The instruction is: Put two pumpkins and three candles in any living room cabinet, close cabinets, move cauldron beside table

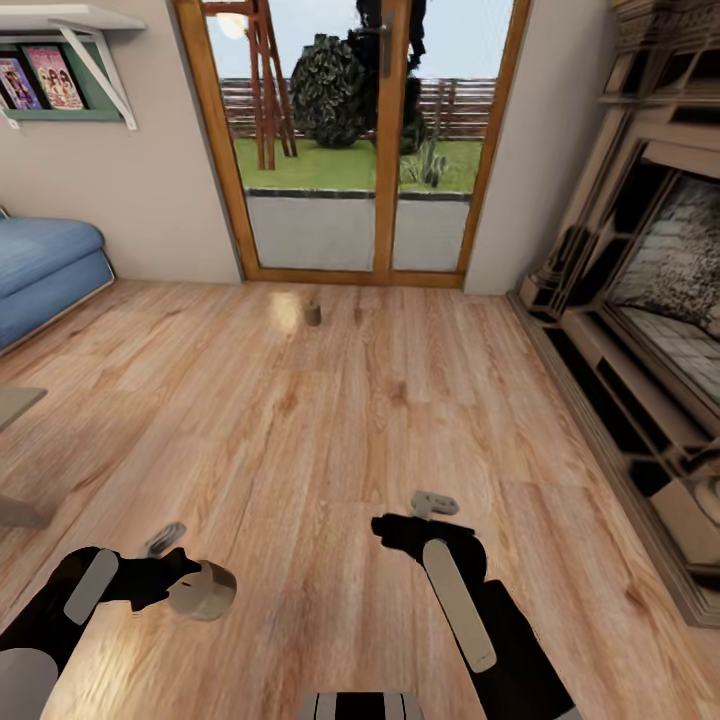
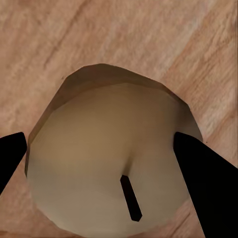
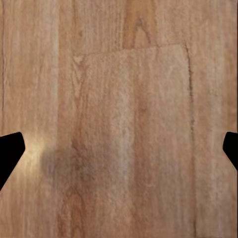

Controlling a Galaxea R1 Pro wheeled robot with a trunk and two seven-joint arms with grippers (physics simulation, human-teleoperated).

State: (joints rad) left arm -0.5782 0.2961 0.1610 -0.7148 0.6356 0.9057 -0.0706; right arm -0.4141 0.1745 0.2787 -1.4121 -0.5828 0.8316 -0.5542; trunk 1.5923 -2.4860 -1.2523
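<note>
I've got a candle (image 1: 203, 590) in the left gripper (image 1: 190, 585), low at my left over the wooden floor (image 1: 330, 430). On the left wrist camera the candle (image 2: 111, 158) sits between the two dark fingers (image 2: 206, 181), its flat round top and small dark wick facing the lens, one finger pressed against each side, so the jaws are clamped on it.

My right gripper (image 1: 432, 508) hangs over bare planks just right of centre, carrying nothing. On the right wrist camera the fingertips (image 3: 10, 148) sit far out at the two edges with just floor (image 3: 129, 129) between them, so those jaws are spread wide.

Further out, a second candle (image 1: 313, 314) stands upright on the floor, well apart from both arms, in front of the glass patio doors (image 1: 360, 150). Beside it there's a bright patch of glare on the boards.

The tan fireplace surround (image 1: 640, 300) runs along my right. A blue sofa (image 1: 45, 265) sits at the far left under a wall shelf (image 1: 70, 60) with books on it.
</note>
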